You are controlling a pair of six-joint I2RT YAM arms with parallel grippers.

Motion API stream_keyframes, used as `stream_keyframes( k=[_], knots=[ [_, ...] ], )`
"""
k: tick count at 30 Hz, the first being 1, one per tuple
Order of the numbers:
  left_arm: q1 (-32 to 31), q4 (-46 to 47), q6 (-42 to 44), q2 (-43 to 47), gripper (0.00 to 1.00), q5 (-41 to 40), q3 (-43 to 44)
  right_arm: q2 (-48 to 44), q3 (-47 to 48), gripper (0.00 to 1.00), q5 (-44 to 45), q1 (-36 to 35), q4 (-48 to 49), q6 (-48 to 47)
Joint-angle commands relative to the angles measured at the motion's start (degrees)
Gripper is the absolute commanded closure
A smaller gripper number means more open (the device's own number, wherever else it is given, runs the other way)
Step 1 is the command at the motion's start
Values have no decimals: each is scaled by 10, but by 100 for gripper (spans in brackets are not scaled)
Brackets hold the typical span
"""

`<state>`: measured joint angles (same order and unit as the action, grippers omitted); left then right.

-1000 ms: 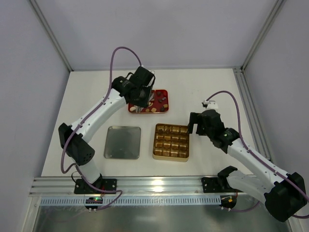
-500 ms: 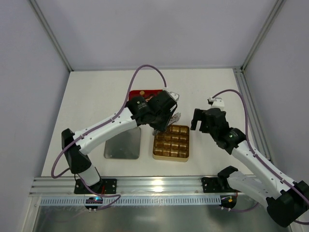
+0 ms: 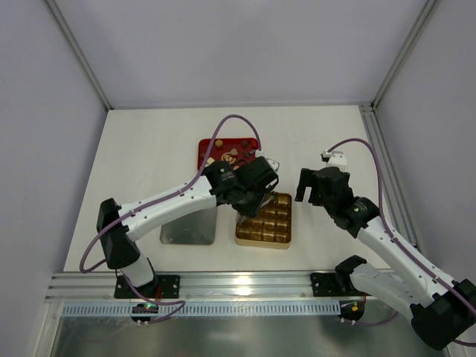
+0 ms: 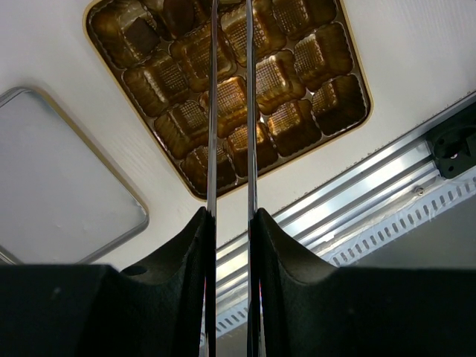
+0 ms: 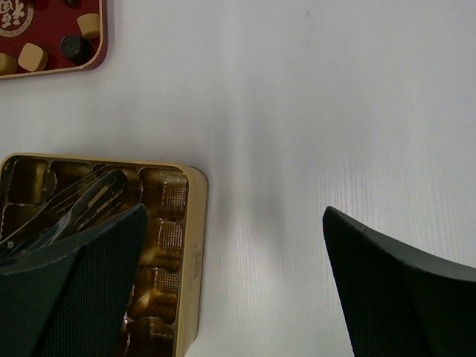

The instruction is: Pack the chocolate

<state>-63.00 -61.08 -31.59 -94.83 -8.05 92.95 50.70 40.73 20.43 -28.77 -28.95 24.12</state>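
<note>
Chocolate pieces, tan and dark (image 5: 74, 46), lie in the red tray (image 3: 223, 152) at the back. The gold tin (image 3: 277, 227) with its grid of cells (image 4: 297, 67) sits at mid-table. My left gripper (image 3: 256, 197) (image 4: 229, 216) is shut on thin metal tongs (image 4: 213, 111), whose blades reach over the tin's cells. The tong tips run out of the left wrist view, so I cannot tell if they hold a piece. The tongs also show in the right wrist view (image 5: 85, 202). A dark piece (image 4: 141, 33) seems to sit in one cell. My right gripper (image 3: 306, 186) (image 5: 230, 282) is open and empty, over the table just right of the tin.
A flat silver lid (image 3: 186, 227) (image 4: 59, 186) lies left of the tin, partly under my left arm. An aluminium rail (image 3: 238, 286) runs along the near table edge. Frame posts stand at the back corners.
My left arm has swung from the red tray forward and right, and the tongs are now over the gold tin. My right arm has barely moved.
</note>
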Motion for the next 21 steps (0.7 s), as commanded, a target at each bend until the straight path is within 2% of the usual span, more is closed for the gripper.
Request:
stream_keyframes(
  k=[1, 11, 21],
  knots=[
    [-4, 20, -10, 31, 81, -6, -2, -2, 8, 0, 8, 1, 8, 4],
    [-3, 26, -3, 23, 65, -9, -3, 2, 7, 0, 5, 1, 10, 3],
    [-4, 26, 3, 32, 65, -14, 7, 3, 4, 0, 4, 0, 13, 3]
  ],
)
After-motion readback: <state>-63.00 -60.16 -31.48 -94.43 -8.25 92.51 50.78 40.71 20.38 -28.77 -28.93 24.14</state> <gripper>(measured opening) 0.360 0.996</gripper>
